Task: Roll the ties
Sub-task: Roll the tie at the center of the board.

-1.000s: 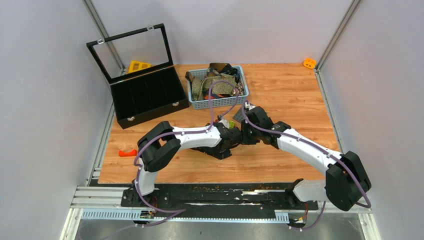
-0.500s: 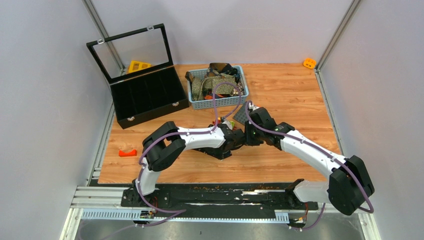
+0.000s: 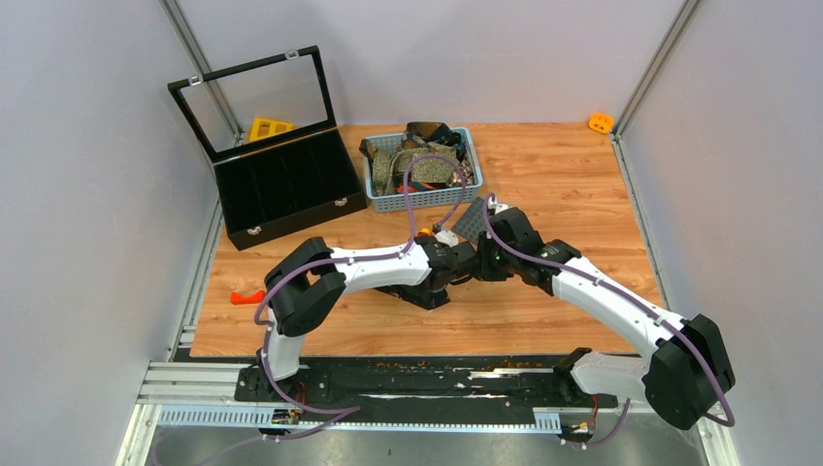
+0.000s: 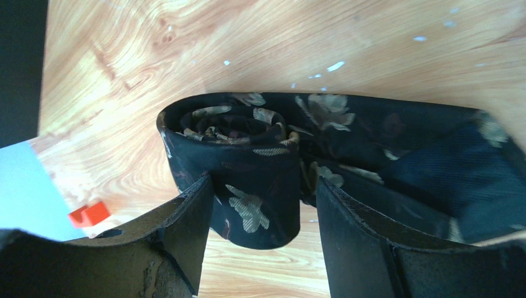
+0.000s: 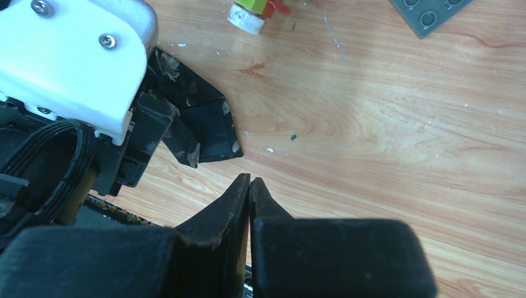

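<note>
A black tie [image 4: 248, 155] with a pale floral print lies on the wooden table, one end wound into a tight roll and its tail running off to the right. My left gripper [image 4: 262, 186] is open and straddles the roll, with a gap beside the right finger [image 4: 347, 230]. In the top view the tie [image 3: 415, 294] shows as a dark patch under the left wrist. My right gripper [image 5: 249, 180] is shut on nothing, just right of a folded part of the tie [image 5: 208, 124]. More ties [image 3: 422, 160] are heaped in the blue basket [image 3: 417, 204].
An open black compartment box [image 3: 291, 189] stands at the back left. A grey studded plate [image 3: 473, 218] and a small green-and-white toy piece [image 5: 248, 12] lie just behind the grippers. Loose bricks: orange [image 3: 247, 296] at the left edge, yellow [image 3: 270, 126] and orange [image 3: 601, 122] at the back.
My left jaws have spread apart off the rolled tie. The right arm has shifted slightly to the right, its gripper still shut.
</note>
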`<state>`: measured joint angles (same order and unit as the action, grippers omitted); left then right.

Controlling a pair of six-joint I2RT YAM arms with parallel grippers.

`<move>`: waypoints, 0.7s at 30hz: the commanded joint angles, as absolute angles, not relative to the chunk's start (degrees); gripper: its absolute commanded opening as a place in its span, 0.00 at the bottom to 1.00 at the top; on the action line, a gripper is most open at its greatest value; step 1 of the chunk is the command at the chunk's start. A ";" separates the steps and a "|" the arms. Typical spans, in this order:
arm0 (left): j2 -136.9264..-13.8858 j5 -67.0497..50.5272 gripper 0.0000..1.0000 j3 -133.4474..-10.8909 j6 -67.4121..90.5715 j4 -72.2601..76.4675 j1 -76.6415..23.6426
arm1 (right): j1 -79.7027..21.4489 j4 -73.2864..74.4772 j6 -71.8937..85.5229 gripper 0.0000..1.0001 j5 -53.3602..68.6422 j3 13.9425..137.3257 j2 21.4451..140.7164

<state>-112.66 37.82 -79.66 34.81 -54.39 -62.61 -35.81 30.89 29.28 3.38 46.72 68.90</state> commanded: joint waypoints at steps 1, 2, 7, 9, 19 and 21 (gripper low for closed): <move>-106.45 32.64 0.70 -80.01 34.15 -47.60 -62.54 | -36.33 30.72 30.11 0.05 4.13 46.93 66.70; -105.21 32.16 0.71 -79.66 33.88 -47.17 -62.27 | -36.26 30.88 30.11 0.05 4.09 46.93 66.44; -96.26 29.34 0.75 -75.30 31.28 -44.81 -59.63 | -36.32 31.76 30.20 0.05 3.79 46.76 65.35; -92.02 27.24 0.77 -71.77 29.18 -43.28 -57.89 | -36.31 31.94 30.18 0.05 3.65 46.69 64.86; -74.12 6.22 0.87 -56.55 19.50 -32.27 -39.60 | -36.34 30.70 31.53 0.06 5.13 45.26 63.66; -74.39 2.49 0.86 -55.75 18.47 -31.19 -37.34 | -36.35 30.14 31.79 0.06 5.53 44.98 63.88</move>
